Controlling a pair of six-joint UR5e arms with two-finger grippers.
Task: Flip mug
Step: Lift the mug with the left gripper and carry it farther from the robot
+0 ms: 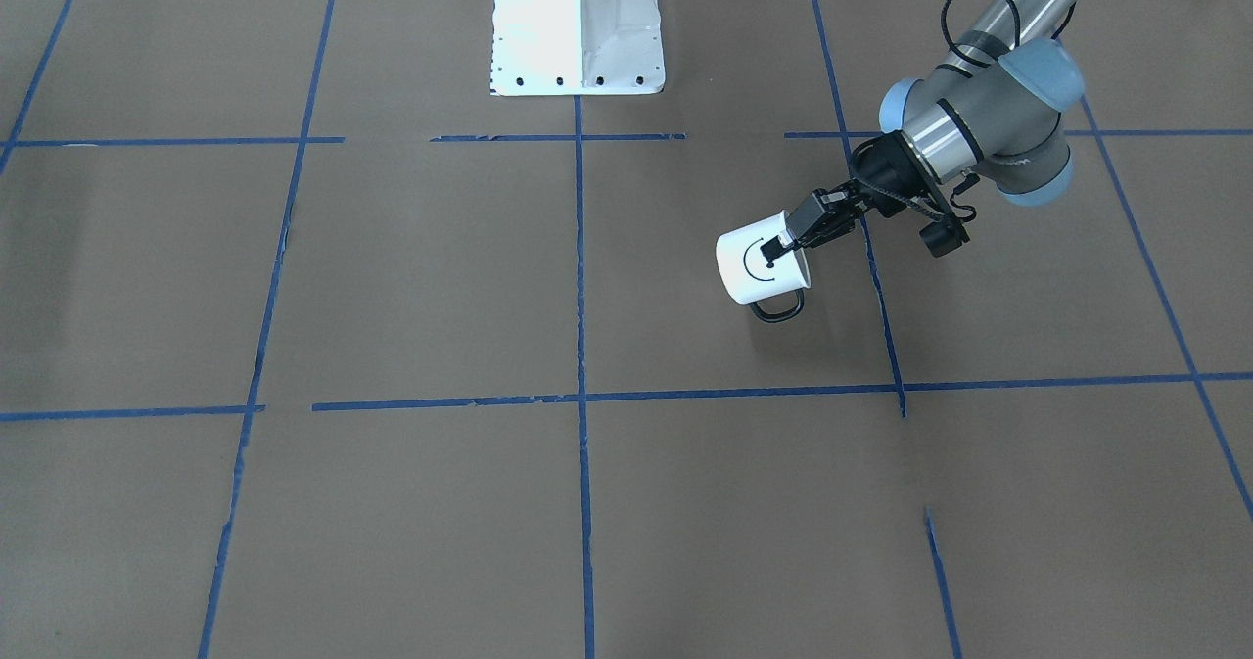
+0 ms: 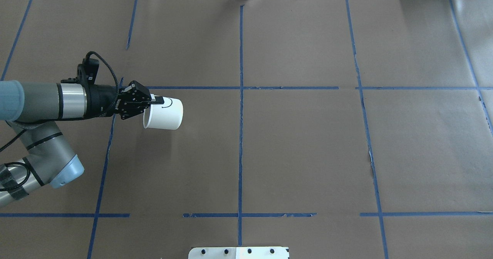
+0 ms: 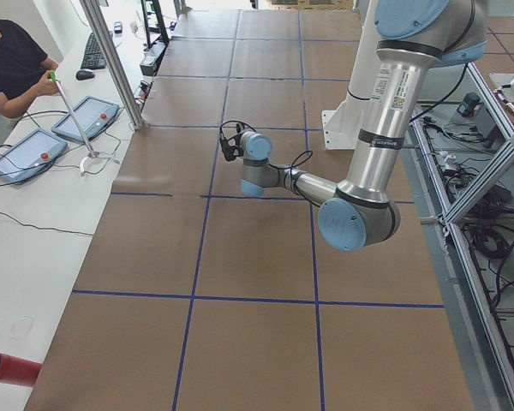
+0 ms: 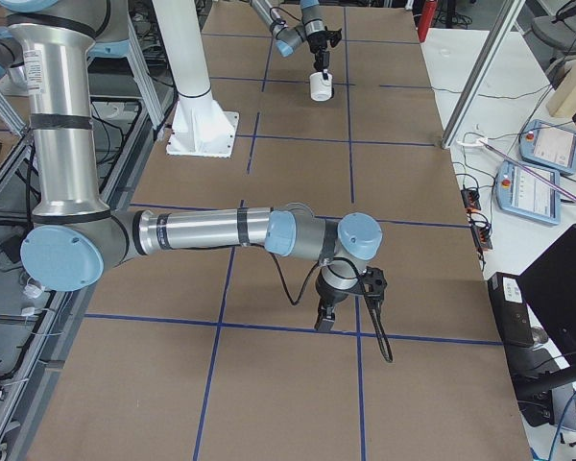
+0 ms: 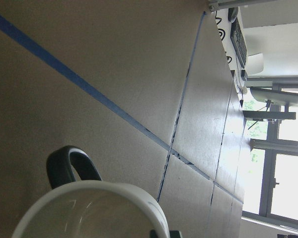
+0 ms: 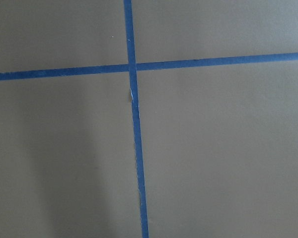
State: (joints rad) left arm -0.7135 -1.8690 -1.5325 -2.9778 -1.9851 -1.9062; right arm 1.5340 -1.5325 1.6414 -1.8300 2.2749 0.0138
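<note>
Halfway through the flip

The left gripper (image 1: 780, 248) was clamped on the rim of the mug (image 1: 759, 269), holding it on its side low over the left half of the table (image 1: 392, 277). The next move likely called for rolling the wrist, then setting the mug down gently.

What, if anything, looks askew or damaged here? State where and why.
The mug is not upright: it is tipped sideways, its rim pinched by the fingers of the left gripper. The blue tape toward the robot's right is frayed and broken.
</note>
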